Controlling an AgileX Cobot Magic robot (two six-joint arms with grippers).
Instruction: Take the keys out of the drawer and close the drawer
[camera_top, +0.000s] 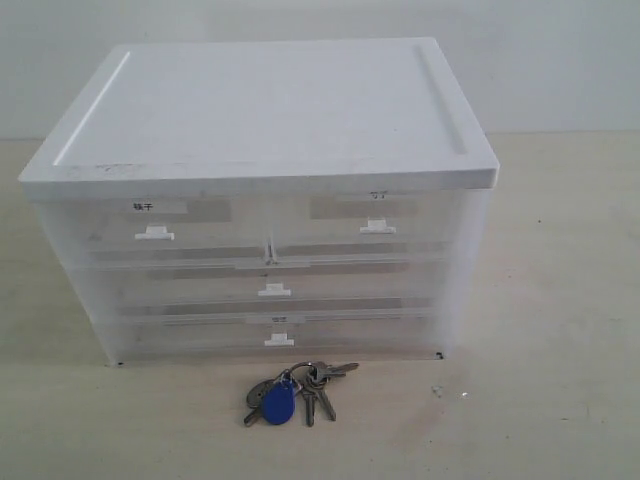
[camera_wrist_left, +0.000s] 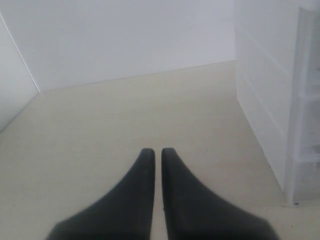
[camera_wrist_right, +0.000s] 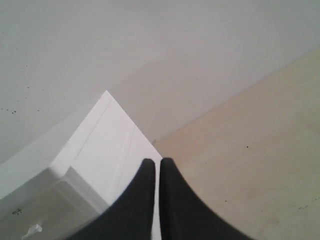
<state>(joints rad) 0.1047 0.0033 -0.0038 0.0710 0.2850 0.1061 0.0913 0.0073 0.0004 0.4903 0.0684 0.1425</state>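
Note:
The keys (camera_top: 293, 391), grey metal on a ring with a blue oval fob and a dark round tag, lie on the tabletop just in front of the drawer unit (camera_top: 265, 190). That unit is translucent white plastic with a white lid; all its drawer fronts sit flush, including the bottom drawer (camera_top: 280, 340). Neither arm appears in the exterior view. My left gripper (camera_wrist_left: 154, 151) is shut on nothing above bare table, the unit's side (camera_wrist_left: 270, 100) off to one side. My right gripper (camera_wrist_right: 154, 161) is shut and empty, out in front of the unit.
A light wooden tabletop (camera_top: 560, 300) surrounds the unit, with white walls (camera_wrist_left: 115, 35) behind. Two small drawers share the top row (camera_top: 265, 230), with wider ones below.

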